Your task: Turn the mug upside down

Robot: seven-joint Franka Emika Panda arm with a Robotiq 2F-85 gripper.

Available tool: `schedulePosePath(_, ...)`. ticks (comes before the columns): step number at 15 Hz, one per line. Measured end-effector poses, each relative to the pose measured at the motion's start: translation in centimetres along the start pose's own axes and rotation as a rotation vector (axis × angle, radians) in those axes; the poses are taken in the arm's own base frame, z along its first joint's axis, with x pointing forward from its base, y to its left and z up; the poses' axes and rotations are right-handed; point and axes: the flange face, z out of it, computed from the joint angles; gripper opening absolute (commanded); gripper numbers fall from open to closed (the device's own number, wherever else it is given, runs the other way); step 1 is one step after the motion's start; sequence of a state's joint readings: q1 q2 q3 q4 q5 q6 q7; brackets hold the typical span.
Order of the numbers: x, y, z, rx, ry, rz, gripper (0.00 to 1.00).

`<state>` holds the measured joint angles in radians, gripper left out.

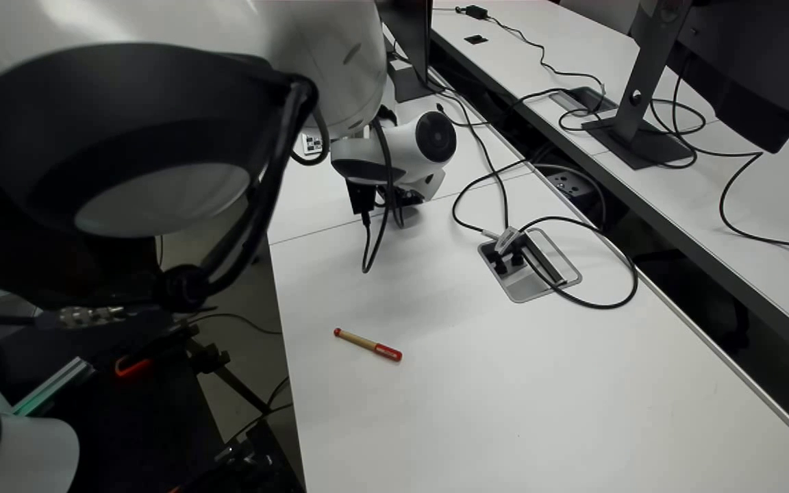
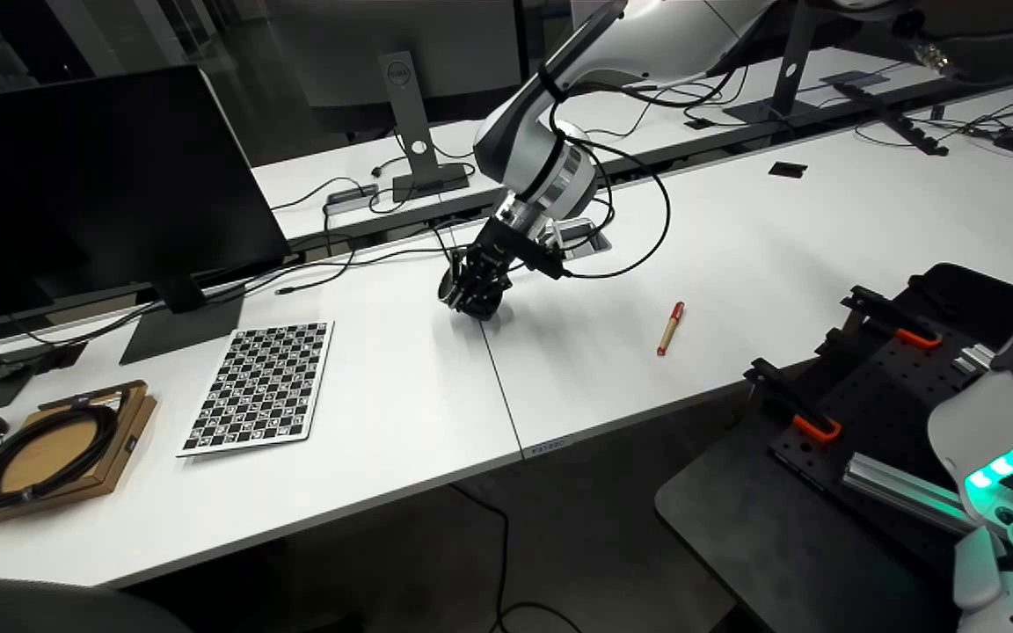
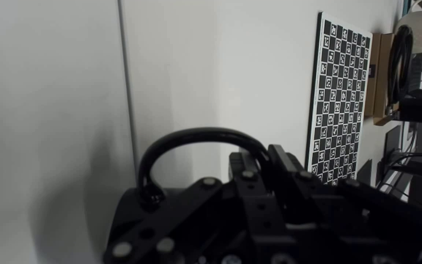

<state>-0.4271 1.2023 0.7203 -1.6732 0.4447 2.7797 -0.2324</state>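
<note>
Brown cardboard box (image 2: 54,453), bearing a coiled black cable (image 2: 5,498), sits nearest me on the white table (image 2: 410,387). Next, a checkered panel (image 2: 265,387) lies beyond it. Farther along, near the table seam (image 2: 505,396), the gripper (image 3: 259,156) is narrowed and clamped on the handle (image 3: 200,135) of the black mug (image 3: 125,212). Direction of the mug's mouth: I cannot tell. Farthest: a monitor stand (image 2: 405,97) on the back table (image 2: 313,171).

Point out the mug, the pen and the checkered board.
Mug (image 3: 205,135): in the wrist view, on its handle.
Pen (image 1: 364,342): in an exterior view, on its tan barrel.
Checkered board (image 2: 262,387): in an exterior view, on its patterned face.
</note>
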Motion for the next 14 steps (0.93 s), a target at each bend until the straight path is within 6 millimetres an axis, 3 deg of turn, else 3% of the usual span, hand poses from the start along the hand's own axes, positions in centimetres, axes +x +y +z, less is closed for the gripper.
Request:
schedulePosePath(4,0.2,0.0,-0.2,0.001,0.008,0.003,0.15)
schedulePosePath(5,0.2,0.0,-0.2,0.001,0.008,0.003,0.04)
schedulePosePath(10,0.0,0.2,0.0,0.030,-0.012,0.033,0.04)
schedulePosePath(14,0.2,1.7,-0.5,0.156,-0.039,0.119,0.04)
